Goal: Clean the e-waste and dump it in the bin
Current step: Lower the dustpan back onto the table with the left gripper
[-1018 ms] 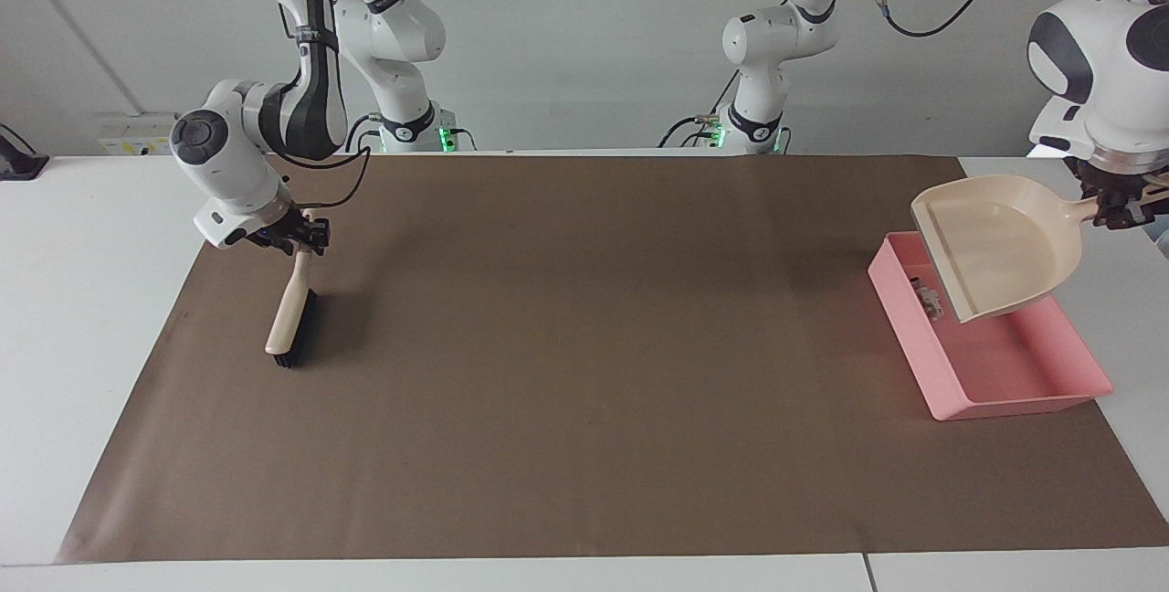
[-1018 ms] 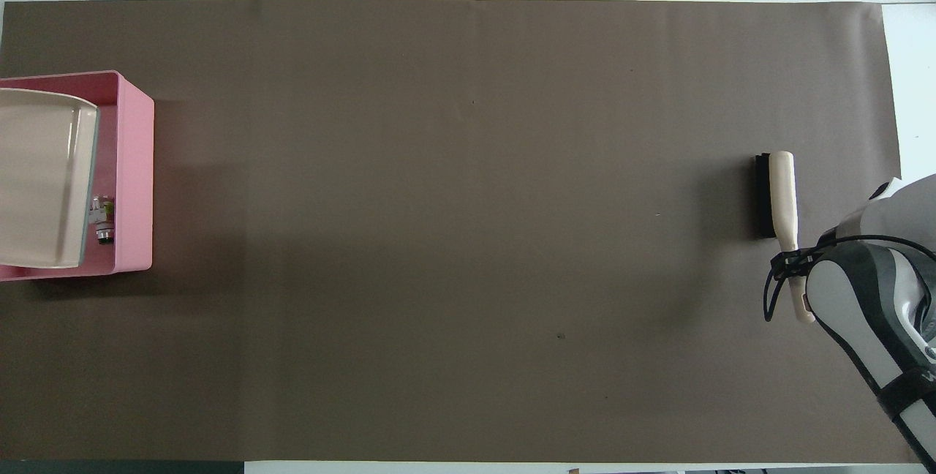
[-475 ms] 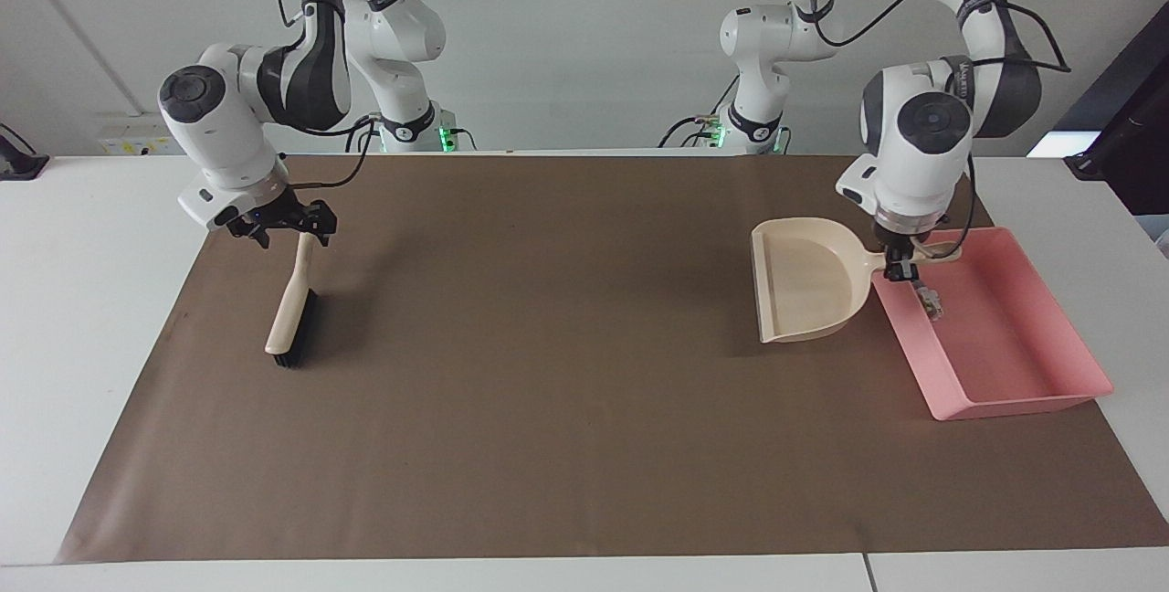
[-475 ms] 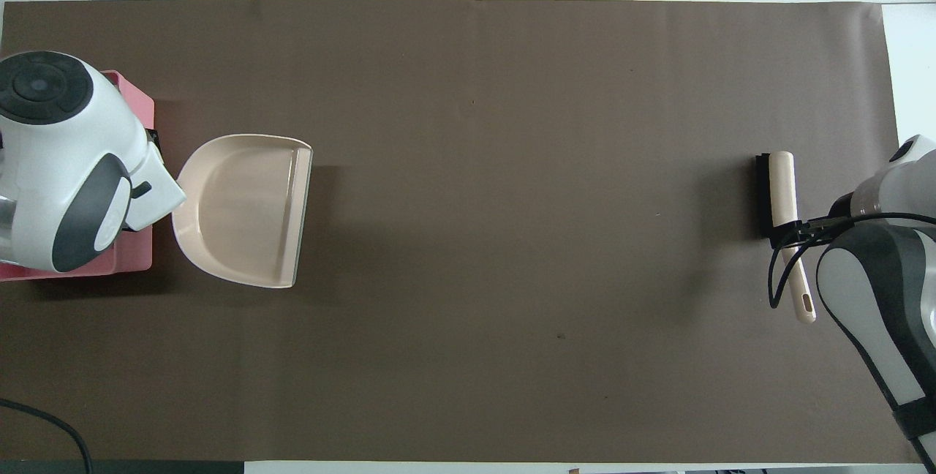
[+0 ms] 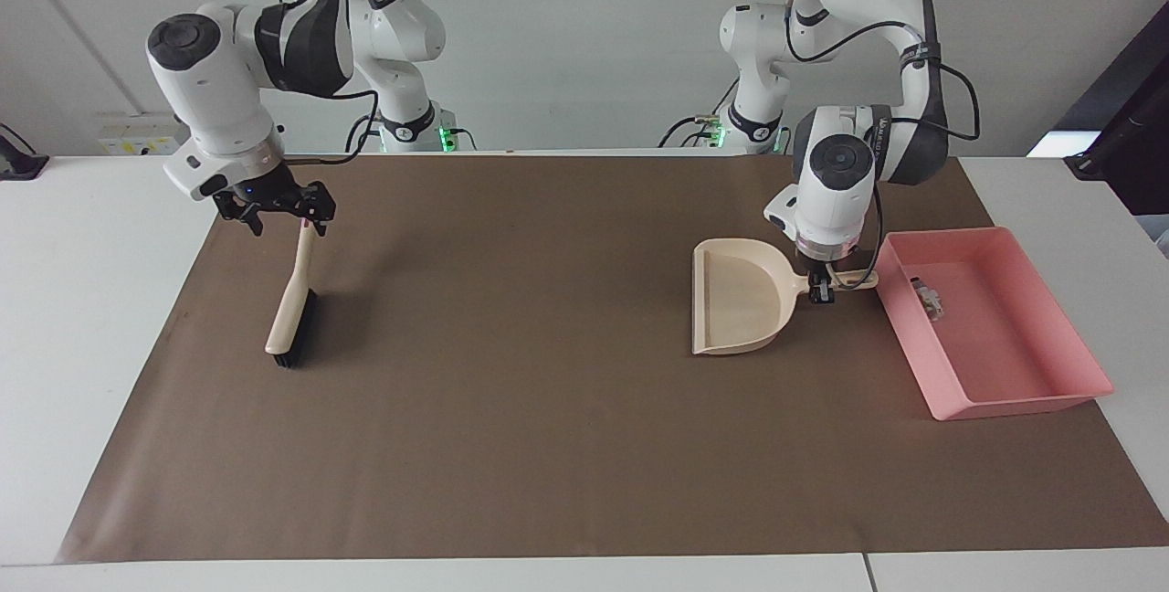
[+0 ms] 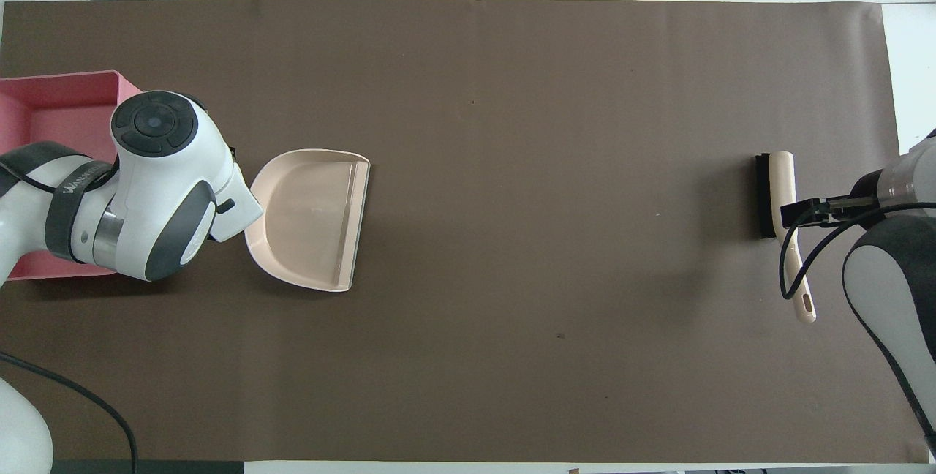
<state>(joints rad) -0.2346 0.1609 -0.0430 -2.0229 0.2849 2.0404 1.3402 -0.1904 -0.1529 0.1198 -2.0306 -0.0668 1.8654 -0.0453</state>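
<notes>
The pink bin (image 5: 1005, 391) sits at the left arm's end of the table. Small e-waste bits (image 5: 930, 298) lie inside it, by the wall beside the dustpan. In the overhead view the left arm hides them, and only part of the bin (image 6: 51, 93) shows. My left gripper (image 5: 822, 286) is shut on the handle of the cream dustpan (image 5: 735, 309) (image 6: 311, 218), which is held just above the mat beside the bin. My right gripper (image 5: 283, 217) hangs open well above the brush (image 5: 292, 313), and nothing is between its fingers.
A brown mat (image 5: 548, 409) covers most of the white table. The brush (image 6: 776, 196) lies on it at the right arm's end, bristles down, under the right gripper (image 6: 808, 211).
The left arm swung the dustpan from over the bin down toward the mat beside it. The right gripper opened, let go of the brush handle and rose.
</notes>
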